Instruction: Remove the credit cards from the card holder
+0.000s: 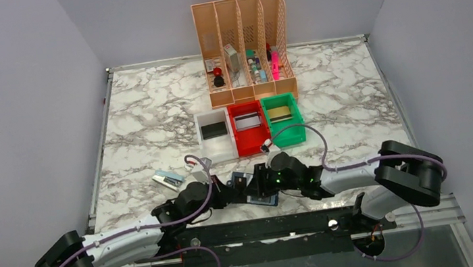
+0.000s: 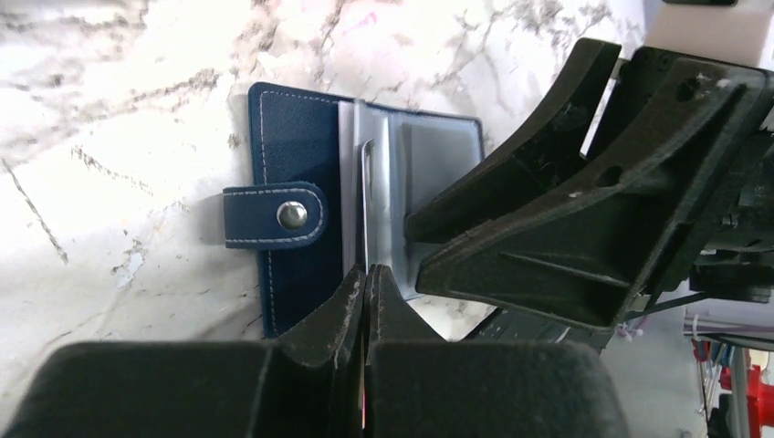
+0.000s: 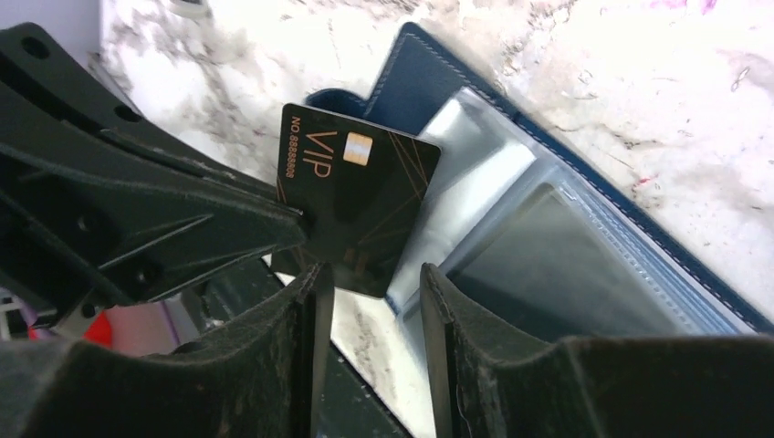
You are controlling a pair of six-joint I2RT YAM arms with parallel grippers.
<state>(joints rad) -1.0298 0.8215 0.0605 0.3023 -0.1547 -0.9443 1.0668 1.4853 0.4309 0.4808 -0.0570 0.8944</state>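
The navy card holder [image 2: 292,155] lies open on the marble table, its strap with the snap to the left and its greyish see-through pockets [image 3: 548,255] facing up. My left gripper [image 2: 367,278] is shut on a black credit card [image 3: 360,205] marked VIP. The card stands on edge over the holder's spine and shows only as a thin line in the left wrist view. My right gripper [image 3: 370,278] is open just beside that card, with nothing gripped, and one finger [image 2: 511,228] rests on the pockets. In the top view both grippers meet over the holder [image 1: 263,198].
Behind the holder stand a white bin [image 1: 216,146], a red bin [image 1: 250,138] and a green bin [image 1: 286,131], each with a card inside. An orange slotted file rack [image 1: 243,44] stands further back. A small blue-and-white object [image 1: 168,179] lies just behind the left arm.
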